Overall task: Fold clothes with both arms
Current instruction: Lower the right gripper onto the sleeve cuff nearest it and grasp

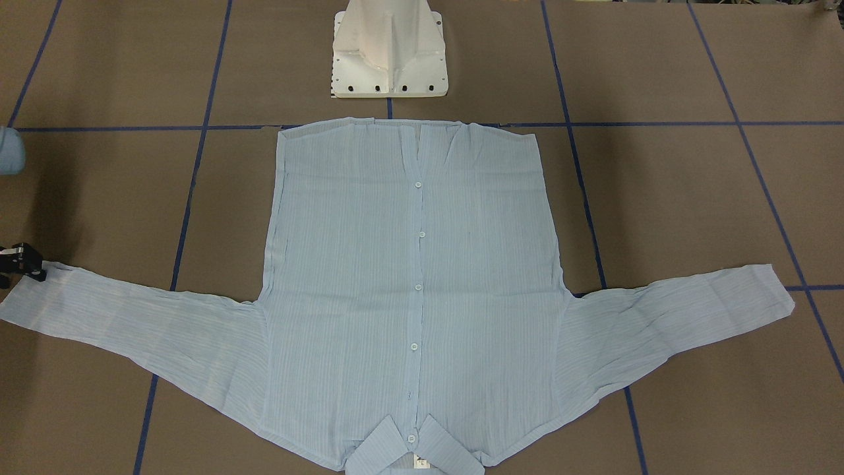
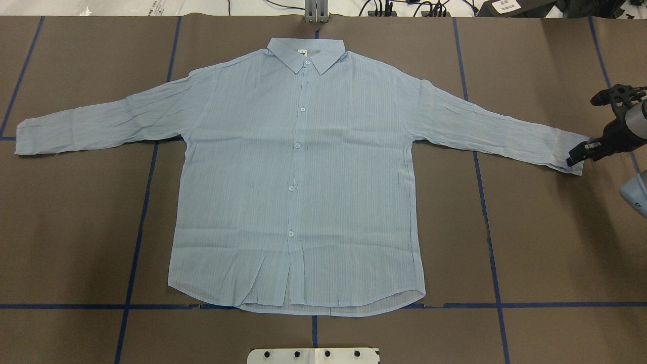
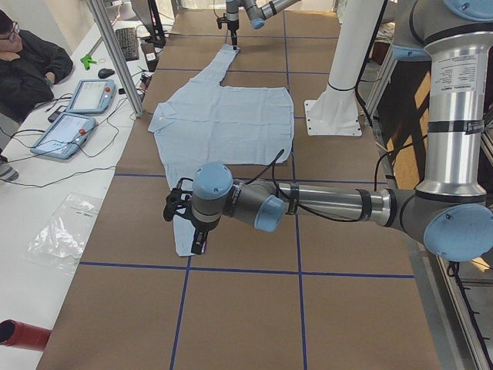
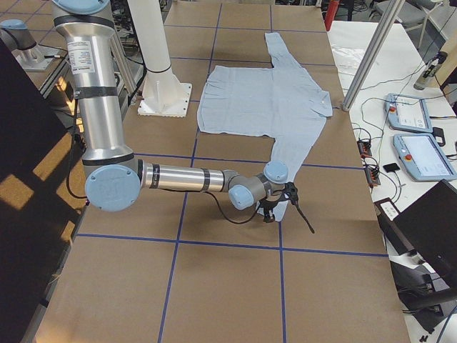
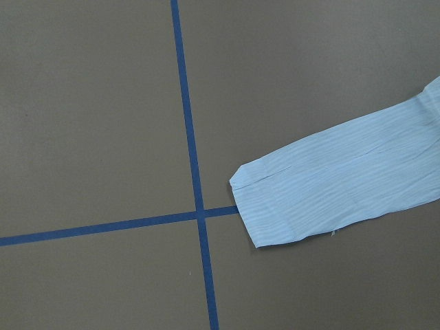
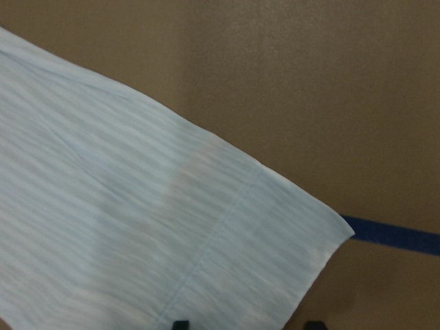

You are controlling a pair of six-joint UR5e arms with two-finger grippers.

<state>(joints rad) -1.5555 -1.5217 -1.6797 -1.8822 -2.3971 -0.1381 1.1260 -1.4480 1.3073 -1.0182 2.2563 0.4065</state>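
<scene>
The light blue striped shirt (image 2: 298, 177) lies flat and buttoned on the brown table, collar at the far side and both sleeves spread out. My right gripper (image 2: 576, 154) is low at the right sleeve's cuff (image 2: 563, 151). In the right wrist view its two black fingertips (image 6: 180, 323) stand apart at the cuff's edge (image 6: 275, 240), so it is open. My left gripper (image 3: 189, 223) hovers above the left sleeve's cuff (image 5: 275, 199). It shows only in the exterior left view, and it is open.
The white pedestal base (image 1: 389, 53) stands just behind the shirt's hem. Blue tape lines (image 5: 189, 137) grid the table. A person (image 3: 23, 69) sits at a side desk with two tablets (image 4: 421, 153) and cables beyond the collar side.
</scene>
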